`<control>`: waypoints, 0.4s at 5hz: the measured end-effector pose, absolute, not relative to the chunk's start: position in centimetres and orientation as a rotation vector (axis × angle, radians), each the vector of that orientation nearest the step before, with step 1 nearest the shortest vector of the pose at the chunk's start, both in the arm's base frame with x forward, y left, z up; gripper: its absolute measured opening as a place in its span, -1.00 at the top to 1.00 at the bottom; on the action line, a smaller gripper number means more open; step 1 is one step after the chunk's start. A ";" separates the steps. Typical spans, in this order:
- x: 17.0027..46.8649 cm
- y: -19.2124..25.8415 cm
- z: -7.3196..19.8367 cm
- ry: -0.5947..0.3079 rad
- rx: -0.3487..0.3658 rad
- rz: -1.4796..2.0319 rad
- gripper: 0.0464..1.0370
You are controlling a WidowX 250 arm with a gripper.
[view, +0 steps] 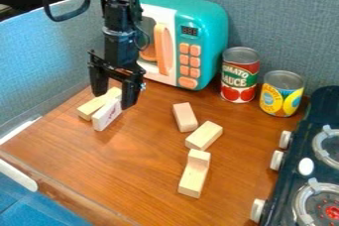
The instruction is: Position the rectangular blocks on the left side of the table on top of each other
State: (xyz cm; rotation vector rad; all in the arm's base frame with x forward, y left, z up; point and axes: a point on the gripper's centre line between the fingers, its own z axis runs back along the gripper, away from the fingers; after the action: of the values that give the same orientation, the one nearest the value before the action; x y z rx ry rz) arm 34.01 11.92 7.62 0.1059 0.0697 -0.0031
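Camera view: I have the tool point(114, 87) at far left, hanging down over the table point(142, 165), fingers spread. Two rectangular blocks on the left: wood block point(90, 108), and white block point(106, 116) with a dark mark, just beside it on the near right side. Both are on the table, side by side, under the tool. Mid-table, right of those: pinkish block point(185, 117), then plain block point(204, 135) nearer me, then L-shaped piece point(193, 178) nearest, raised at its far end. Teal toy microwave point(210, 36) at far side, red can point(240, 75) and yellow can point(282, 94) right of it. Stove point(324, 106) on the right.
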 end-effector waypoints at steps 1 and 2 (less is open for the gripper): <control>33.6 11.8 6.1 0.113 0.090 -0.012 -0.92; 33.9 11.7 5.9 0.095 0.082 -0.024 -0.92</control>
State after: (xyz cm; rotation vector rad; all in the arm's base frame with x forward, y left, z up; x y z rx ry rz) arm 33.92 11.70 5.93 0.0818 0.0948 -0.0244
